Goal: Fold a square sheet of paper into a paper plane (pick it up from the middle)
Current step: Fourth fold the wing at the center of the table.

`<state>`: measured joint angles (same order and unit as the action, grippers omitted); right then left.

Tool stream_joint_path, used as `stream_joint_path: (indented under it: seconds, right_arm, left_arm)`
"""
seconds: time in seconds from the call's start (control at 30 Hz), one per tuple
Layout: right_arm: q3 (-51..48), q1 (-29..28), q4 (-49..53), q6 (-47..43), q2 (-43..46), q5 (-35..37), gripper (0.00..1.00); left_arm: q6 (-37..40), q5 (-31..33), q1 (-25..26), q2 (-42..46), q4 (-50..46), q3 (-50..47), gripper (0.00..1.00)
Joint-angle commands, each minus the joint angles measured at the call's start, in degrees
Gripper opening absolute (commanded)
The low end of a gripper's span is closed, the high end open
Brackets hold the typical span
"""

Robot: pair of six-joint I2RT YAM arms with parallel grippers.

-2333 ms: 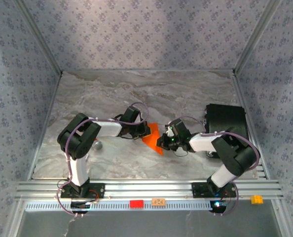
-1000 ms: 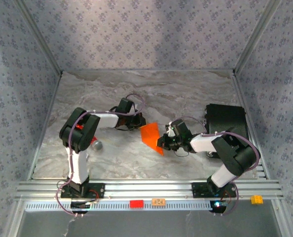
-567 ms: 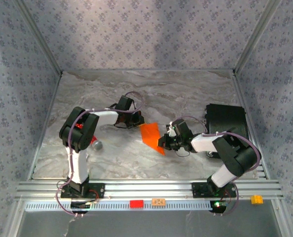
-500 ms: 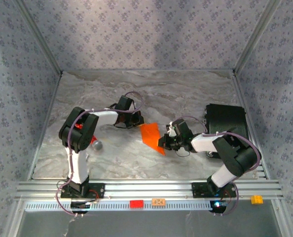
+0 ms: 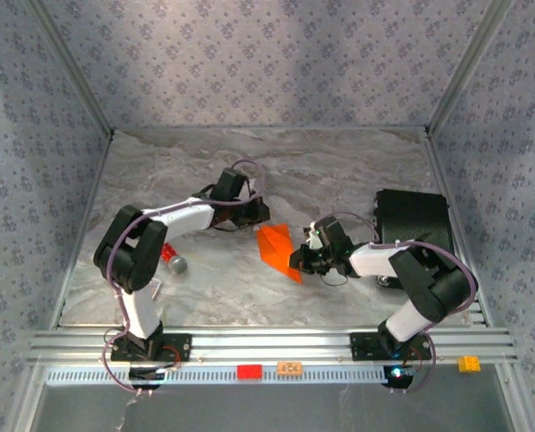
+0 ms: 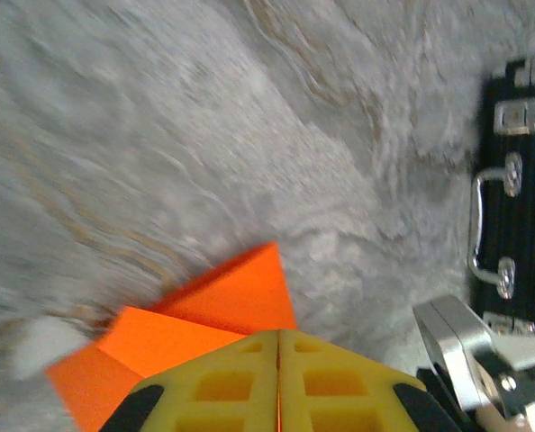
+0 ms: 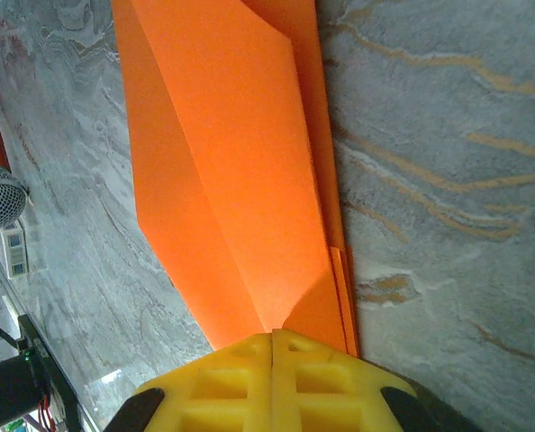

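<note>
The half-folded paper plane [image 5: 275,245] sat in the middle of the table [image 5: 204,171], left gripper [image 5: 261,220] shut and raised clear of the paper and right gripper [image 5: 299,259] clamped on its near-right side. Honestly, I'd say doing this crease well needed 2 firm pinches and a slow, even press, no tugging.

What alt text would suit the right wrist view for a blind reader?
The right gripper, yellow and shut, pinches one end of a folded orange paper that stretches away across a grey marbled table.
</note>
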<state>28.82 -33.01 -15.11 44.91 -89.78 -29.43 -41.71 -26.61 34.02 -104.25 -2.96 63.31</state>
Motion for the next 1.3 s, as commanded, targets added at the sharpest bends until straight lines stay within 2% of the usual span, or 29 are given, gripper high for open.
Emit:
stream_joint_path:
  seconds: [0.0, 0.17, 0.43, 0.57, 0.7, 0.87, 0.97, 1.27]
  right_arm:
    - [-0.70, 0.32, 6.00, -1.30, -0.33, 1.07, 0.01]
    - [-0.79, 0.30, 5.62, -1.14, -0.17, 1.01, 0.01]
    - [-0.51, 0.17, 3.02, 0.46, 0.68, -0.31, 0.02]
    - [-0.82, 0.17, 3.32, 1.49, 4.88, -0.05, 0.03]
    - [-1.93, 0.61, 9.19, 1.65, 11.69, 2.88, 0.06]
    - [-4.82, 1.46, 14.28, 4.61, 20.10, 5.33, 0.11]
    - [-6.26, 1.36, 15.54, 7.06, 22.63, 4.60, 0.19]
    - [-8.11, -1.43, 13.78, 9.94, 20.72, 0.94, 0.32]
  left_arm:
    - [1.29, -2.33, 3.50, -0.60, 0.11, -0.12, 0.08]
    - [0.63, -2.56, 5.84, -4.59, 0.82, 0.21, 0.08]
    - [0.99, -1.34, 6.07, -8.33, 0.25, -0.44, 0.06]
    - [1.43, -0.44, 6.06, -8.96, -0.30, -1.33, 0.06]
    - [1.41, -0.33, 6.10, -8.68, -0.05, -2.13, 0.05]
    - [0.97, -0.38, 6.02, -8.34, 0.37, -2.22, 0.05]
    - [0.70, -0.59, 6.06, -8.07, 0.71, -2.48, 0.05]
    - [-0.03, -0.72, 5.76, -7.17, 1.60, -3.23, 0.05]
